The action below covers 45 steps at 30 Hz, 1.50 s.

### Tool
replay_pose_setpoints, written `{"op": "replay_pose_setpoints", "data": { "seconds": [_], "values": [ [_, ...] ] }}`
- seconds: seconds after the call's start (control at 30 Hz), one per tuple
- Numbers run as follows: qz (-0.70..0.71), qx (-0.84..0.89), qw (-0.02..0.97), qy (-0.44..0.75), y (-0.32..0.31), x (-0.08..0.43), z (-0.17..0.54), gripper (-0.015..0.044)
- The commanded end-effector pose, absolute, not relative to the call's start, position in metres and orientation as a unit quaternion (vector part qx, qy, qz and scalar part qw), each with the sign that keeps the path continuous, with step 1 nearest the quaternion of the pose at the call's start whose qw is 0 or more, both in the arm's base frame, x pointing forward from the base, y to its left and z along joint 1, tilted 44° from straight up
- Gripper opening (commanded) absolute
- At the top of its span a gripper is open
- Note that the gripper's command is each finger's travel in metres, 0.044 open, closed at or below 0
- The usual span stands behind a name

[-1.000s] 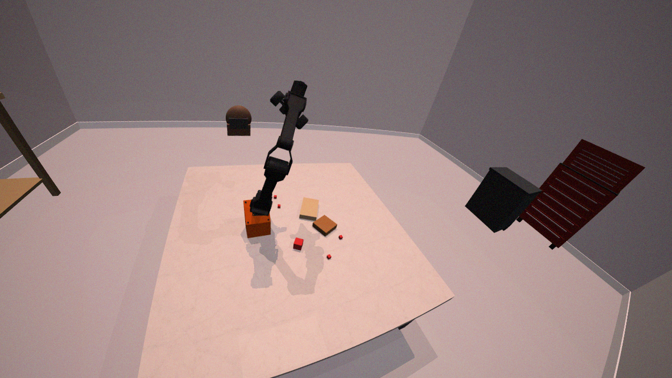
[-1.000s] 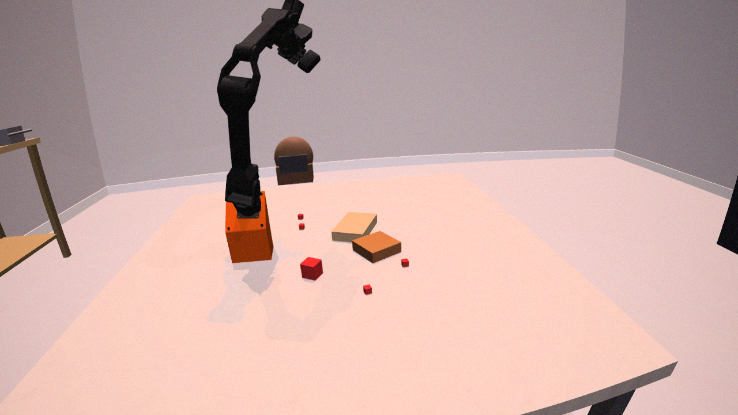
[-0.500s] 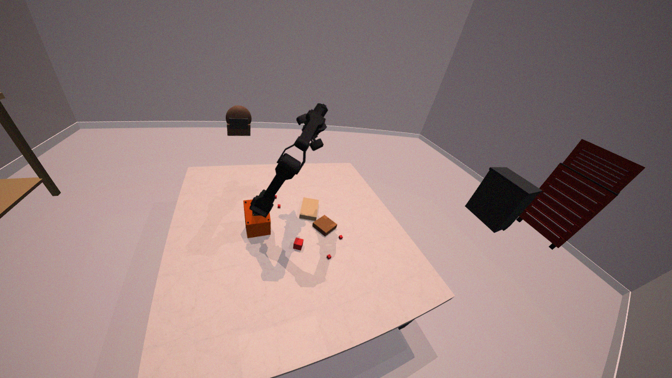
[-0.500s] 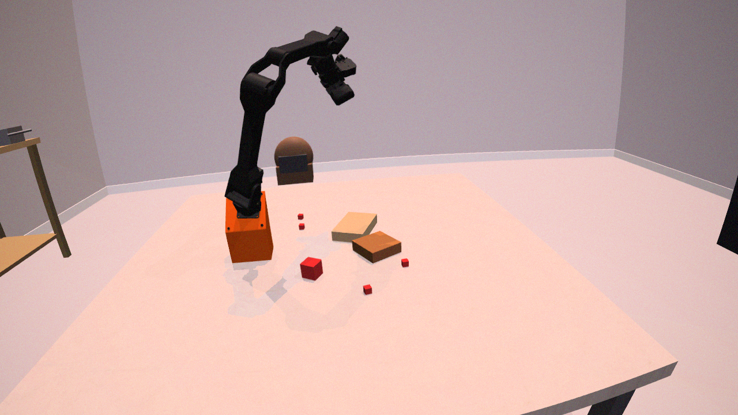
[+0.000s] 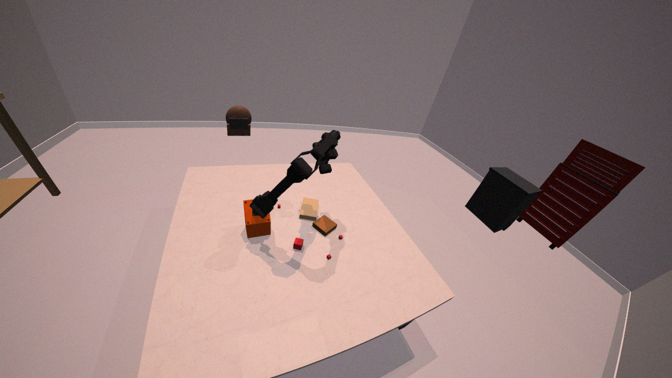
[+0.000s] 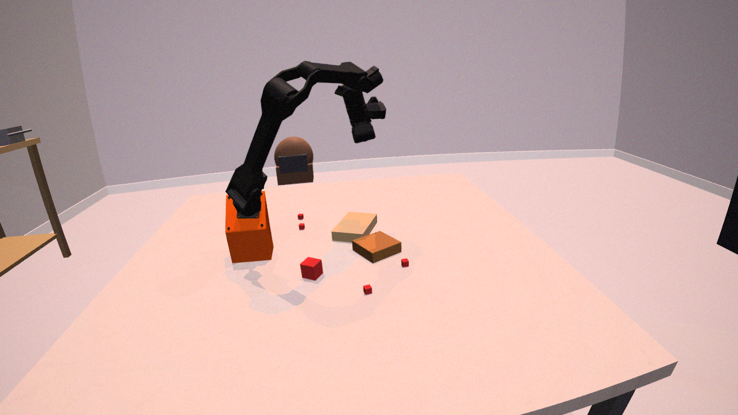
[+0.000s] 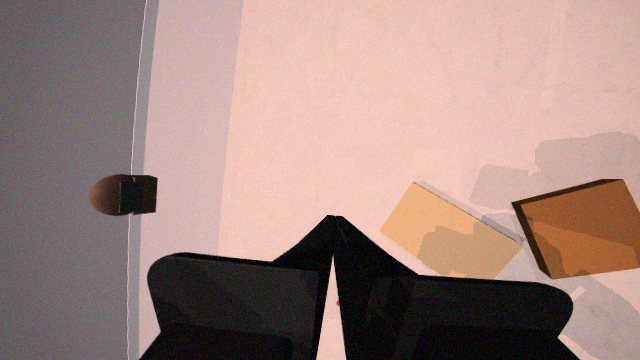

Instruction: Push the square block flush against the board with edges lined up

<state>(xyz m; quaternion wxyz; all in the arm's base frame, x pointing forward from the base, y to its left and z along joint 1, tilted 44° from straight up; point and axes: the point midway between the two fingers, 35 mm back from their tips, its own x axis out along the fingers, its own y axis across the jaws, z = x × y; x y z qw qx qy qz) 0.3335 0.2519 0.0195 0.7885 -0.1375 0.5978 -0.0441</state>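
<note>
The light tan board lies flat on the table. The brown square block lies beside it, turned at an angle to it. One board corner is close to a side of the block; whether they touch I cannot tell. A wedge-shaped gap opens between their sides, and no whole side of the block lies against the board. My gripper is shut with nothing between the fingertips. It hangs high above the table, clear of both parts; in the wrist view they are to its right. The top and exterior views hide its fingertips.
A larger red cube lies between the orange base and the block, toward the front. Small red cubes lie near the block, in front, and behind, near the base.
</note>
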Motion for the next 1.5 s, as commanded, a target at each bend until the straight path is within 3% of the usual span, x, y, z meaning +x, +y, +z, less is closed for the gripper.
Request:
{"op": "replay_pose_setpoints", "data": {
  "seconds": [0.0,0.53,0.83,1.47],
  "values": [
    [-0.107,-0.137,0.784,0.596,0.215,0.349,0.001,0.0],
    [-0.356,-0.132,0.729,0.569,0.051,0.379,-0.061,0.0],
    [-0.366,-0.134,0.726,0.567,0.008,0.383,-0.101,0.0],
    [-0.366,-0.133,0.726,0.567,0.011,0.366,-0.11,0.0]
  ]
}}
